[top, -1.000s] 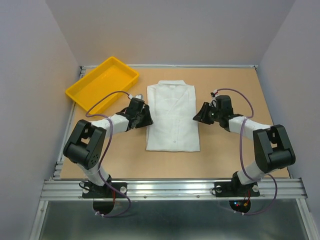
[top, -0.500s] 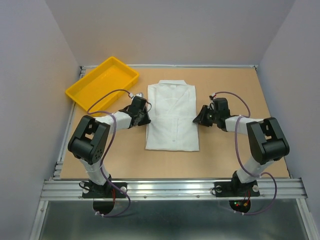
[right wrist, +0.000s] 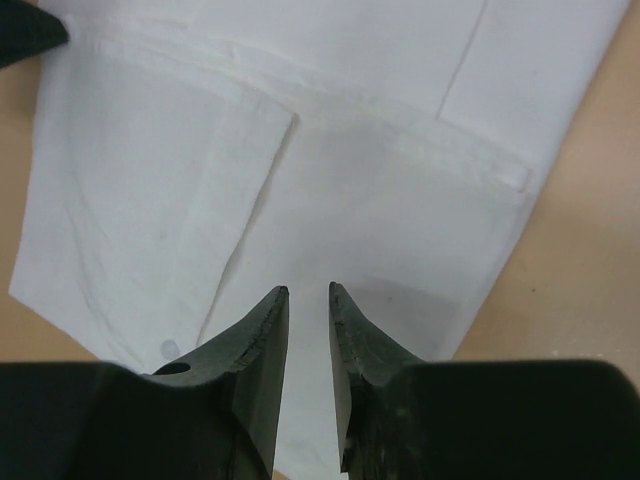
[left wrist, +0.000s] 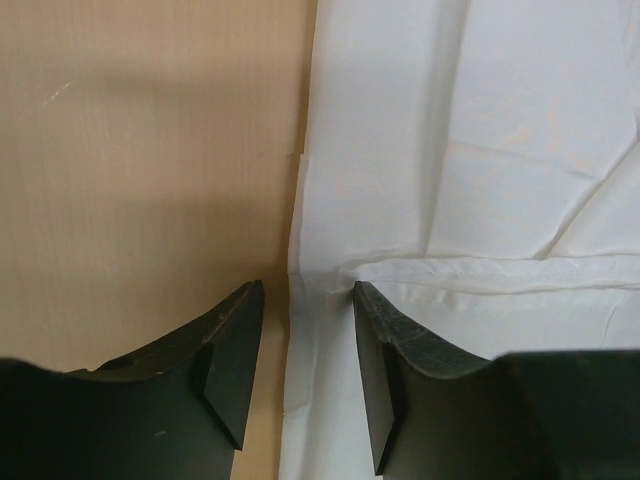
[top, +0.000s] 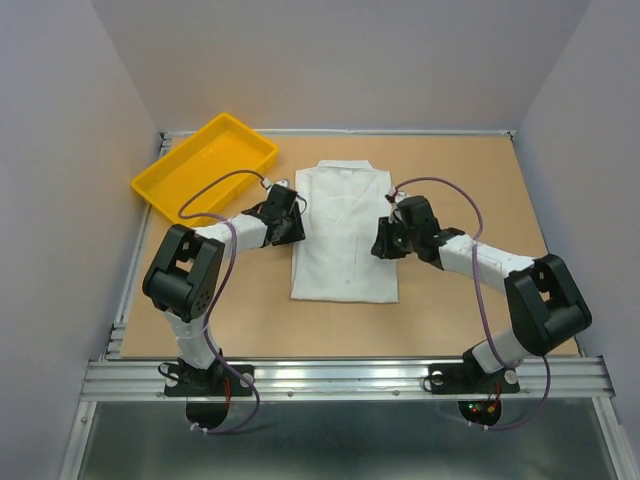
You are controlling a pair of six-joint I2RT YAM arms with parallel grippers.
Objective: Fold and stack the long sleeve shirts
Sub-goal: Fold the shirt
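One white long sleeve shirt (top: 345,235) lies folded into a rectangle in the middle of the table, collar at the far end. My left gripper (top: 296,226) is low at its left edge. In the left wrist view the left gripper (left wrist: 306,290) is open, one finger over the bare table and the other over the shirt (left wrist: 460,150), straddling the folded edge. My right gripper (top: 379,246) is over the shirt's right edge. In the right wrist view the right gripper (right wrist: 308,290) has its jaws only narrowly apart, above flat fabric (right wrist: 330,150), holding nothing.
A yellow plastic tray (top: 205,165) stands empty at the far left, close behind the left arm. Purple walls enclose the table on three sides. Bare brown tabletop (top: 480,180) lies to the right of the shirt and in front of it.
The left gripper is still at the shirt's left edge; the right has moved inward onto its right edge. The shirt has not moved.
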